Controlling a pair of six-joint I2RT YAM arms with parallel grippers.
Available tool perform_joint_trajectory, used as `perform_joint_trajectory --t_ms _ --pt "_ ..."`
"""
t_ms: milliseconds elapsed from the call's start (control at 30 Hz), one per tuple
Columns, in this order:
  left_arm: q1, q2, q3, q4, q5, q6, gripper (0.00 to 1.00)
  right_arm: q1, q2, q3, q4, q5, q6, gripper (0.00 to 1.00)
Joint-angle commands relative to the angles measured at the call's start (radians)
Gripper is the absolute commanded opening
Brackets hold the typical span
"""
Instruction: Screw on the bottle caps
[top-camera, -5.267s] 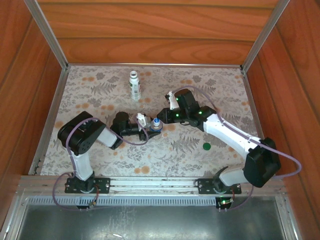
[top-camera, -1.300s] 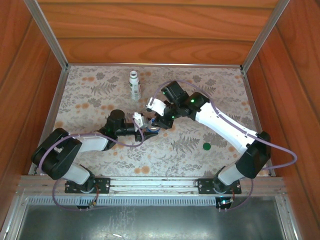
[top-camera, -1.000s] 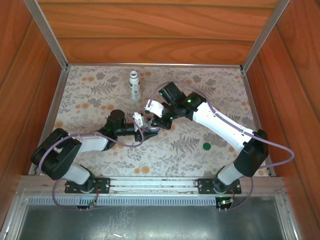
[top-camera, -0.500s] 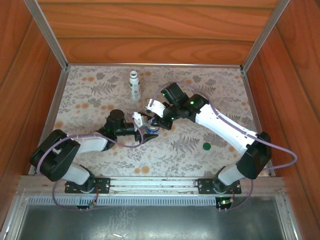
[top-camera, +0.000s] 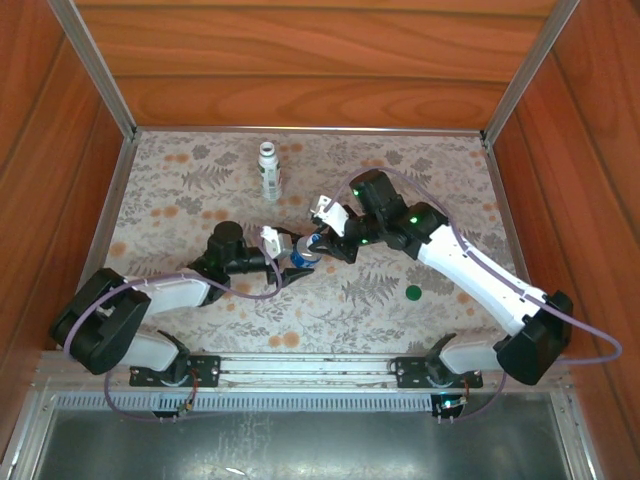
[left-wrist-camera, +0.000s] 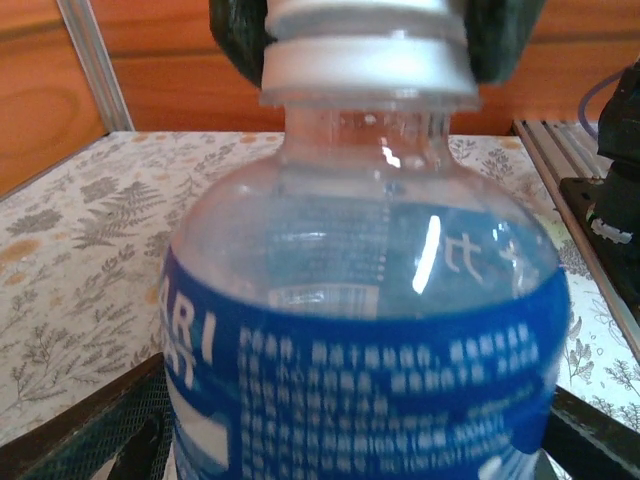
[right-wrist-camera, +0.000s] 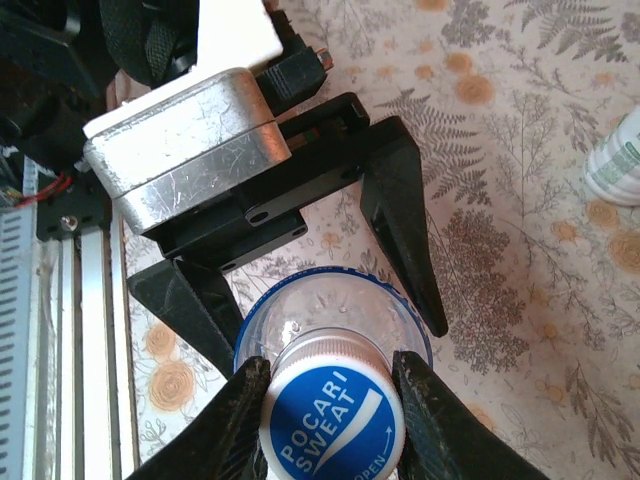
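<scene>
The short clear bottle with the blue label is held up off the mat by its cap, between both arms. My right gripper reaches down from above and is shut on the blue cap, which sits on the bottle's neck. My left gripper comes in low from the left, its black fingers on either side of the bottle's body, open and just clear of it. The taller white bottle stands uncapped at the back. The dark green cap lies flat on the mat to the right.
Wooden walls and metal rails close in the floral mat on three sides. The white bottle stands a short way behind the two grippers. The arms' bases are bolted to the near rail.
My right wrist has swung to the right while staying shut on the cap. The left jaws have let go of the bottle's body and now stand around it; the left gripper sits higher.
</scene>
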Motion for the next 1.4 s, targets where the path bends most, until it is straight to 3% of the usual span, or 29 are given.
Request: perform_joint_trajectory --t_ms 0,267,433,800,1167,1367 --pt "-0.004 -0.012 -0.004 0.001 0.031 0.004 0.77 -0.014 -0.021 -0.022 0.043 -0.071 0.033 0.16" --pt "-0.006 0.011 0.010 0.001 0.074 -0.001 0.66 -0.016 -0.027 -0.041 0.089 -0.102 0.053 0.16" --pt "-0.005 0.002 0.003 0.001 0.068 0.010 0.65 -0.015 -0.028 -0.045 0.085 -0.090 0.055 0.18" --pt "-0.006 0.017 -0.017 0.001 0.006 0.116 0.62 -0.010 -0.042 0.000 -0.014 -0.004 0.017 0.64" --pt "-0.005 0.016 -0.034 -0.024 0.050 0.172 0.61 0.040 -0.059 0.032 -0.156 0.059 -0.418 0.67" --pt "-0.002 0.022 -0.030 -0.030 0.062 0.199 0.62 0.055 0.027 0.141 -0.250 0.104 -0.497 0.66"
